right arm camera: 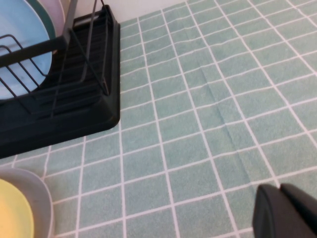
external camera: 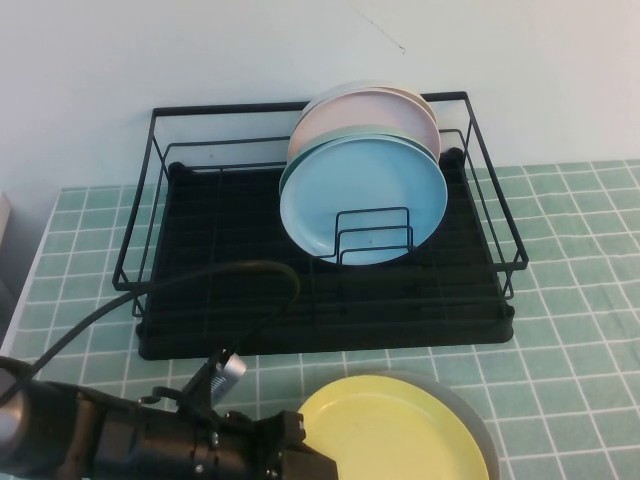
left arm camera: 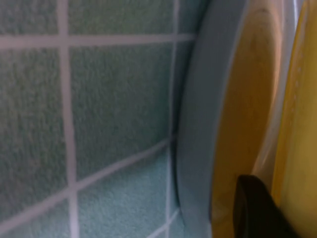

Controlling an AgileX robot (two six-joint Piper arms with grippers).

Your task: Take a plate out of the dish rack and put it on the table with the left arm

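Note:
The yellow plate (external camera: 400,435) lies low at the table's (external camera: 580,300) front edge, resting on a grey-lilac plate (external camera: 478,420). My left gripper (external camera: 295,440) is at the yellow plate's left rim, partly open. In the left wrist view one black finger (left arm camera: 257,208) presses against the yellow plate (left arm camera: 302,124), with the grey-lilac plate (left arm camera: 198,124) right beside it. The black dish rack (external camera: 200,290) stands behind. My right gripper (right arm camera: 280,191) hovers shut over bare tiles, right of the rack (right arm camera: 74,109); it is out of the high view.
Light blue plates (external camera: 365,195) and a pinkish plate (external camera: 345,115) stand upright in the rack's right half between wire dividers. The left arm's black cable (external camera: 150,295) loops over the rack's front left. A wall runs behind the rack.

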